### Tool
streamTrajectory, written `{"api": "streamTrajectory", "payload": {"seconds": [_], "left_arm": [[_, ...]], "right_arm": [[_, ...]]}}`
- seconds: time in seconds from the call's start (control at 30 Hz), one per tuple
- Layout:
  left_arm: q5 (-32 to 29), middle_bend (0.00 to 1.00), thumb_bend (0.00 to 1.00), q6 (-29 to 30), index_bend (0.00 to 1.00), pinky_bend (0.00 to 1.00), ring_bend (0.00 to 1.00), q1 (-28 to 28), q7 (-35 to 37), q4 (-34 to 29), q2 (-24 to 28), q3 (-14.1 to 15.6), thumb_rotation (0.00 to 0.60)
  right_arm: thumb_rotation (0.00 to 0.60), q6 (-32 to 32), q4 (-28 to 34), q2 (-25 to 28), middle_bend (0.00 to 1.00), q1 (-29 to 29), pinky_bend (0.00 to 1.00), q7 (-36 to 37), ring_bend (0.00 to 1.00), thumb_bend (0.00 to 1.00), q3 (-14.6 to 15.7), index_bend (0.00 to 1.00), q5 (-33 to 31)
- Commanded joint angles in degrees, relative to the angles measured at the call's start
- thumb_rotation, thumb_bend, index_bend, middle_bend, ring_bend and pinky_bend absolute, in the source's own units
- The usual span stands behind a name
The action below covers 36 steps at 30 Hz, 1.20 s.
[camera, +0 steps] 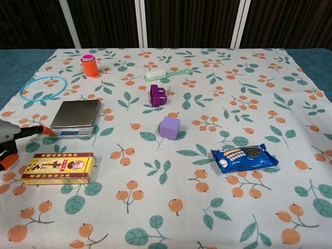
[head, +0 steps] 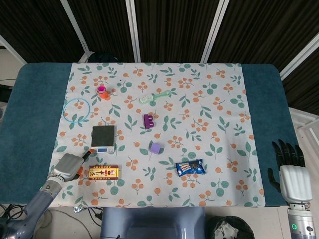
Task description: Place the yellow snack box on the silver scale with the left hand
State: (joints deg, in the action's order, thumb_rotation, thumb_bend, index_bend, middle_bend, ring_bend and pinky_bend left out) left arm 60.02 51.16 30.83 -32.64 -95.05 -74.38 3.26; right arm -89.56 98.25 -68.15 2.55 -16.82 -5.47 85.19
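Observation:
The yellow snack box (head: 103,172) (camera: 58,168) lies flat on the cloth near the front left. Just behind it sits the silver scale (head: 102,138) (camera: 76,117), nothing on its plate. My left hand (head: 68,167) (camera: 11,141) hovers just left of the box, fingers apart, holding nothing; one orange-tipped finger reaches toward the scale's front left corner. My right hand (head: 290,172) rests off the table's front right corner, fingers extended, empty, seen only in the head view.
A blue snack packet (camera: 244,157), a purple cube (camera: 169,127) and a dark purple block (camera: 158,95) lie mid-table. Further back are a green brush (camera: 167,74), an orange cup with pink lid (camera: 89,65) and a blue ring (camera: 43,87).

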Motion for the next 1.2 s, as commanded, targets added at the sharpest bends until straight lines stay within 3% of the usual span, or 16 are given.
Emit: {"api": "streamTrajectory", "payload": {"seconds": [0.03,0.27,0.4,0.47,0.57,0.67,0.93,1.2], "left_arm": [[0.01,0.77,0.61,0.43,0.06,0.73,0.71,-0.02,-0.10,-0.28,0.20,0.10,0.600],[3.01,0.74,0.58,5.24,0.06,0.73,0.69,-0.87,2.08,-3.90,2.02,-1.58,0.600],[7.44,0.62,0.43,11.08,0.06,0.70,0.61,-2.51,4.36,-7.45,3.90,-2.92,0.600],[9.45,0.48,0.28,12.80,0.05,0.60,0.49,-3.25,5.47,-9.38,5.12,-2.85,0.600],[11.98,0.31,0.15,13.55,0.03,0.42,0.31,-4.05,7.47,-12.02,6.99,-2.04,0.600],[13.86,0.22,0.10,13.27,0.01,0.33,0.22,-4.59,8.88,-14.14,8.77,-0.83,0.600],[16.96,0.19,0.07,15.08,0.02,0.30,0.20,-6.62,4.03,-17.29,9.62,2.26,0.600],[12.17,0.18,0.03,18.37,0.03,0.27,0.19,-9.00,-4.26,-16.53,2.77,1.84,0.600]], "right_arm": [[0.600,-0.07,0.04,0.04,0.07,-0.03,0.03,0.05,0.06,0.51,-0.03,0.03,0.01],[0.600,-0.04,0.07,0.05,0.07,-0.03,0.03,0.01,0.06,0.51,0.01,0.03,0.03],[0.600,0.10,0.02,0.01,0.07,0.02,0.03,0.03,0.06,0.51,0.01,0.03,-0.03],[0.600,0.14,0.01,-0.02,0.07,0.05,0.03,0.04,0.06,0.51,0.04,0.03,0.01],[0.600,0.08,0.03,-0.04,0.07,0.04,0.03,0.04,0.06,0.51,0.05,0.03,0.10],[0.600,-0.01,0.09,-0.01,0.07,-0.01,0.03,0.06,0.06,0.51,0.06,0.03,0.12],[0.600,0.06,0.13,0.02,0.07,0.00,0.03,0.07,0.06,0.51,0.09,0.03,0.12],[0.600,-0.31,0.14,0.23,0.07,-0.15,0.03,0.48,0.06,0.51,-0.06,0.03,0.10]]}}
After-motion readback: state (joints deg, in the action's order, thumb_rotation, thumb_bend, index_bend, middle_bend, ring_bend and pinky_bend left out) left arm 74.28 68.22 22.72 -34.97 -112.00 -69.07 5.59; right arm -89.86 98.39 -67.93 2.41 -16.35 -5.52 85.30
